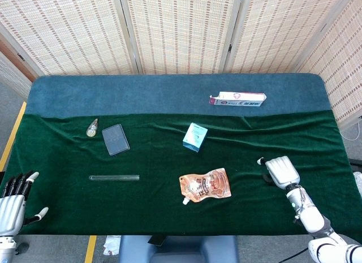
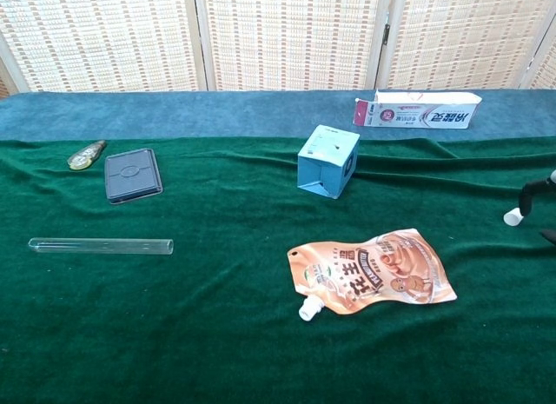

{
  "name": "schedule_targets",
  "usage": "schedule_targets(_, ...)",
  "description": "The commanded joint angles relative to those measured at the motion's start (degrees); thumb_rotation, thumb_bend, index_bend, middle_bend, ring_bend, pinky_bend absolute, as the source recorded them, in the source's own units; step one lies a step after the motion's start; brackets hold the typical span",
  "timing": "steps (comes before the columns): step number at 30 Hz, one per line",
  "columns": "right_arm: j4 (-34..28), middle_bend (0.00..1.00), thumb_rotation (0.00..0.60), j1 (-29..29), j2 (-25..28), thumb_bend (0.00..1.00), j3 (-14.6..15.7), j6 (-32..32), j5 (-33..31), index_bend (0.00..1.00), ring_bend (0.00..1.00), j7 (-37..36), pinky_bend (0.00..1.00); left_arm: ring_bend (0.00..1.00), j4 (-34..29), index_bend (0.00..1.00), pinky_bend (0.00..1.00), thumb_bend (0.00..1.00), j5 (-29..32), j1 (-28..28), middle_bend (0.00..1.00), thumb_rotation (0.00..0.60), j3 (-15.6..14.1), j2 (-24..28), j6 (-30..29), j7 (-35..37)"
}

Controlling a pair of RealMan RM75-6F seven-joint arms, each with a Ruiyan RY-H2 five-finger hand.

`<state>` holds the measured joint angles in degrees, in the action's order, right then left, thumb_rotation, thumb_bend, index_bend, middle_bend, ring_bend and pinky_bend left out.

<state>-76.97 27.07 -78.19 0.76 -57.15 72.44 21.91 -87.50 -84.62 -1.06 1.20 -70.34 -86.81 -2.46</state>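
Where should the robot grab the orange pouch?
Probably by the pouch's wide top end, coming from above with the right hand, the nearer one. It lies flat on the cloth, spout toward the robot, so fingers must pinch an edge.

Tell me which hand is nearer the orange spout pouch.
Right. The right hand hovers off the orange spout pouch's right side, over the green cloth. The left hand hovers at the table's near left edge, left of the glass tube.

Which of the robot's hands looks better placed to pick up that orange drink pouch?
Probably the right hand: it hovers over the cloth beside the pouch. The left hand hovers at the near left table edge.
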Motion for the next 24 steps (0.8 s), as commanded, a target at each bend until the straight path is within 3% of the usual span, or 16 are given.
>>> schedule_targets(1,0.8,0.85,0.447,0.4,-0.7,0.53,-0.2,0.8,-0.1,0.33,1.00,0.4,0.96,0.05,0.0,0.14,0.00,0.20,0.0,0.1,0.11,0.600,-0.1,0.0,0.0,0.0)
schedule_targets(11,3.2,0.85,0.444,1.9,-2.9,0.53,-1.1,3.8,-1.7,0.33,1.00,2.6,0.96,0.05,0.5,0.14,0.00,0.20,0.3,0.4,0.11,0.600,-0.2,0.0,0.1,0.6)
schedule_targets(24,2.7,0.85,0.445,0.5,-0.8,0.53,-1.9,2.0,-3.2,0.34,1.00,3.1,0.96,0.05,0.3,0.14,0.00,0.20,0.6,0.2,0.11,0.600,-0.2,-0.7,0.8,-0.2)
